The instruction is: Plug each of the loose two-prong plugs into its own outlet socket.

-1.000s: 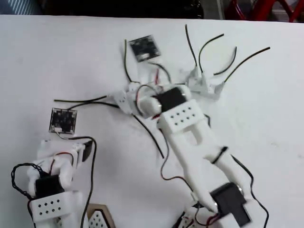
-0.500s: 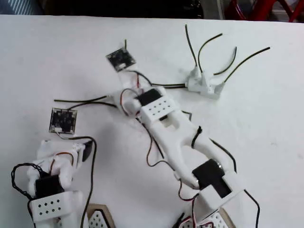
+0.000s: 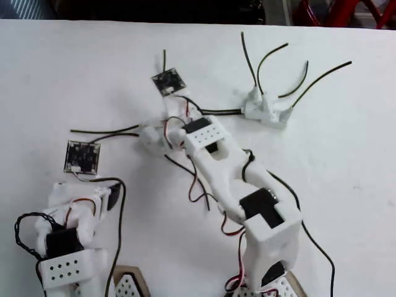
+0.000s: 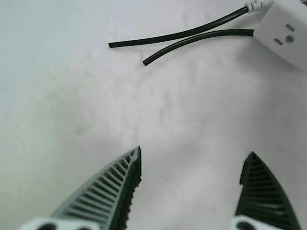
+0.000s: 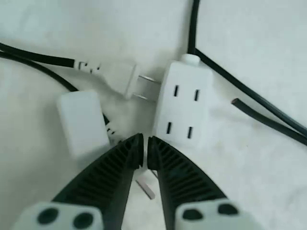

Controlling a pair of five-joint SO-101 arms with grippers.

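**Right claw pinched over plug and outlet at table centre**

The white table (image 3: 74, 74) is matte. On it lies a smooth, boxy white outlet block (image 5: 184, 103) with four dark slots on its upper face. A white two-prong plug (image 5: 120, 79) on a black cord lies just beside it, its metal prongs (image 5: 147, 88) pointing at the block's side. A plain white block (image 5: 82, 123) lies near.

The right gripper (image 5: 145, 141), with ribbed dark fingers, is pinched to a slit above them, and nothing shows between its tips. The left gripper (image 4: 193, 158) gapes wide over bare table. A slotted socket (image 4: 285, 31) and two cut cord ends (image 4: 192, 40) lie well apart from it.

Since a half-second ago the right arm's elbow has moved forward, away from its base.
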